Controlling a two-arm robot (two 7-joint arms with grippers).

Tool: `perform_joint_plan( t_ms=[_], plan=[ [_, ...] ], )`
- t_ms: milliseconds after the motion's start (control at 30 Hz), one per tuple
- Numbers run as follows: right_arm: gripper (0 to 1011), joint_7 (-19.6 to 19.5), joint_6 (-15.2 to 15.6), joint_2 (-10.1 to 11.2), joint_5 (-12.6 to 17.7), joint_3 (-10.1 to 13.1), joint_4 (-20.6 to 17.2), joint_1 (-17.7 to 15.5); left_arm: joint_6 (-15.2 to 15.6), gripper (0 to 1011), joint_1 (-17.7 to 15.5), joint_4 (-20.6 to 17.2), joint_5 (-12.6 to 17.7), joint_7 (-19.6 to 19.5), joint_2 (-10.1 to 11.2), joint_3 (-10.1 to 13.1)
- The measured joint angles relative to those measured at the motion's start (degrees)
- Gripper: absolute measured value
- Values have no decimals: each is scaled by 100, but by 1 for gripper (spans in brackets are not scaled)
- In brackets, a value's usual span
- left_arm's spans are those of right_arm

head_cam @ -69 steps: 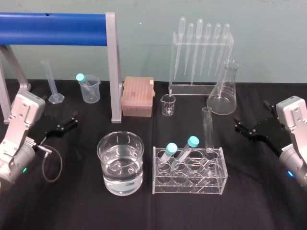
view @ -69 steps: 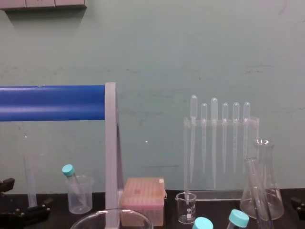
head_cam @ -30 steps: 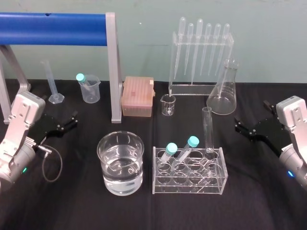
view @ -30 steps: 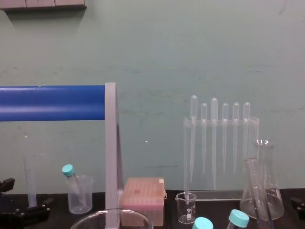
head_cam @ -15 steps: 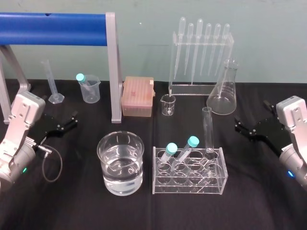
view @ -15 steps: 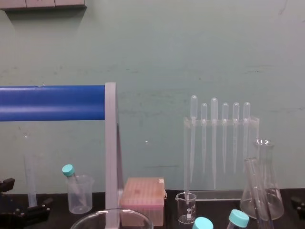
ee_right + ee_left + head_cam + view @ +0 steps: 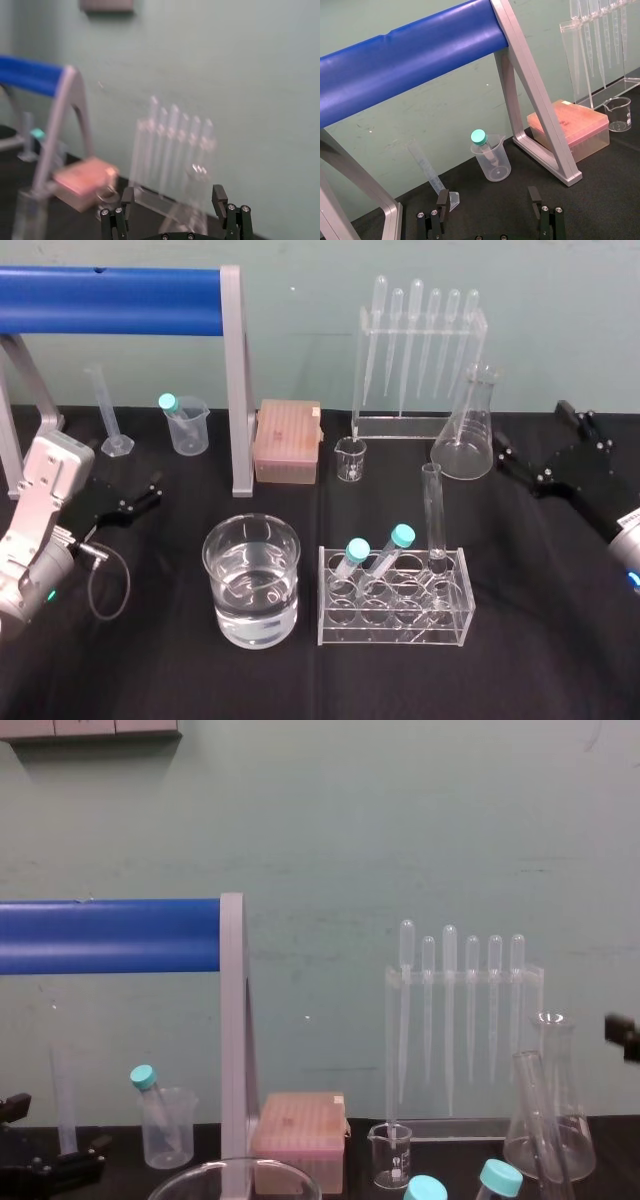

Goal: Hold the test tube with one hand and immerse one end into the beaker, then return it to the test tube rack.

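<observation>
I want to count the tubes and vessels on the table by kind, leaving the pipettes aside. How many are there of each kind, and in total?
Teal-capped tubes: 3
Uncapped test tube: 1
Wide beaker: 1
Small beakers: 2
Conical flask: 1
Graduated cylinder: 1
Total: 9

left gripper [image 7: 488, 197] fingers apart | teal-capped tube [image 7: 479, 136] in small cup [image 7: 496, 167] | pink box [image 7: 570, 125]

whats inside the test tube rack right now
The test tube rack holds two teal-capped tubes leaning near its left end and the uncapped test tube upright at its right end. Whether any tube holds liquid cannot be told.
</observation>
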Motion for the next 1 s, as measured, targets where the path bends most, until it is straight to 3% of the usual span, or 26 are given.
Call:
perform_joint_plan(
  t_ms=[233,467,567,667,1000],
  plan=[
    [1000,973,-511,181,597,206,-404,-216,0,1000,0,0,0,0,0,0],
    [1000,1868,-694,287,1005,161,-480,-221,0,1000,0,0,0,0,0,0],
    [1000,2191,-581,292,1122,77,-448,-146,0,1000,0,0,0,0,0,0],
    [1000,2452,-281,261,1173,-67,-327,6,0,1000,0,0,0,0,0,0],
    [1000,2660,243,88,1122,-231,-25,252,0,1000,0,0,0,0,0,0]
  ],
)
